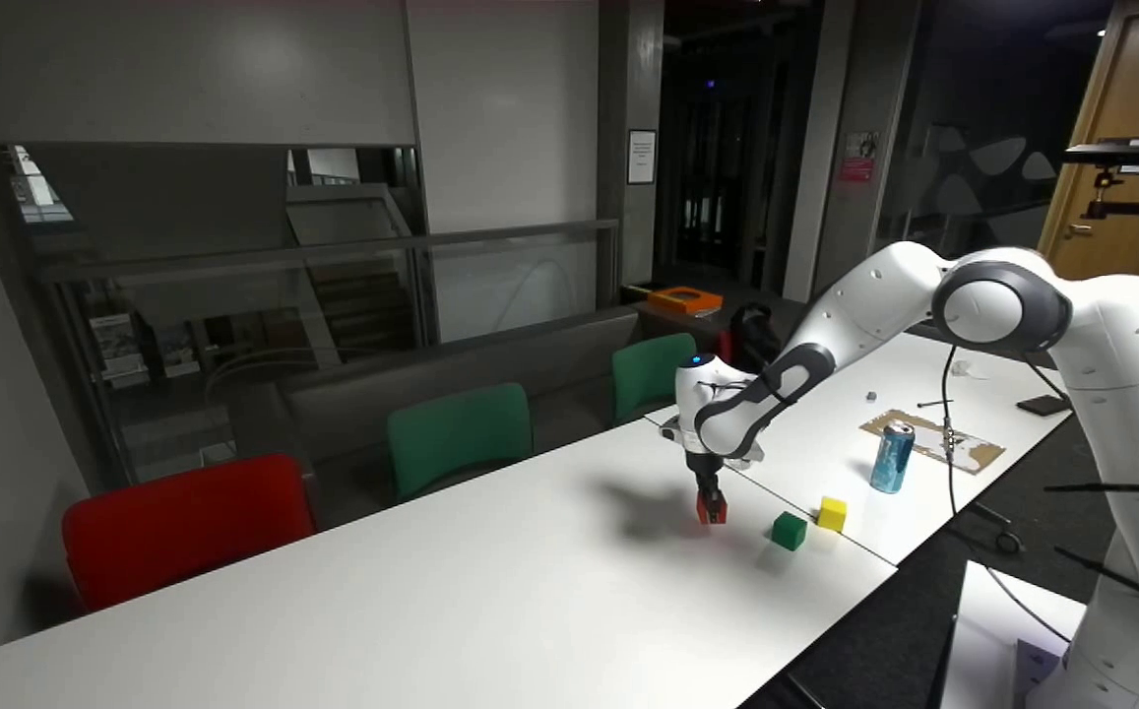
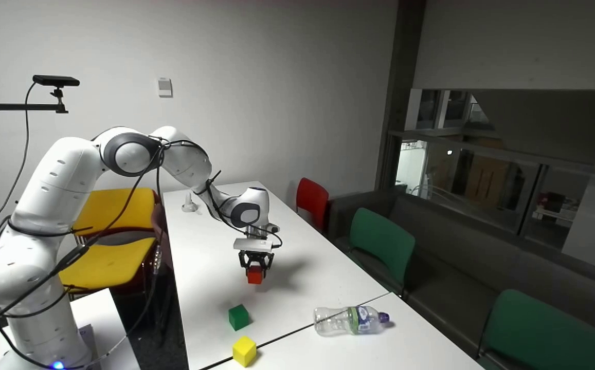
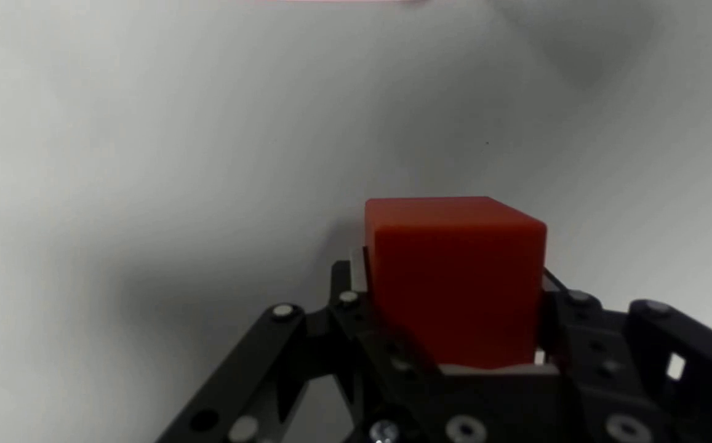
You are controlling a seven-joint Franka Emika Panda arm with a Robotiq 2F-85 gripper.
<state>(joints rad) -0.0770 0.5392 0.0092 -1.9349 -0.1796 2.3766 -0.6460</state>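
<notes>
The pincer [image 3: 456, 284] was black, its angular links [image 3: 242, 376] studded with silvery screws [image 3: 466, 429]. Above it, the rounded white arm [image 2: 189, 162] bore dark grey joint rings [image 1: 1051, 313], with black cables [image 2: 73, 256] strapped along its length.

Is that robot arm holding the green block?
No, the fingers grip the red block, while the green block sits apart on the white table.

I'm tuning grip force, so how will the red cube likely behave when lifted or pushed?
The red cube is probably stiff: with the hand clasping it, its visible edges look straight. Its smooth-looking faces could be somewhat slippery. With flat sides, it would likely slide rather than roll if pushed.
</notes>
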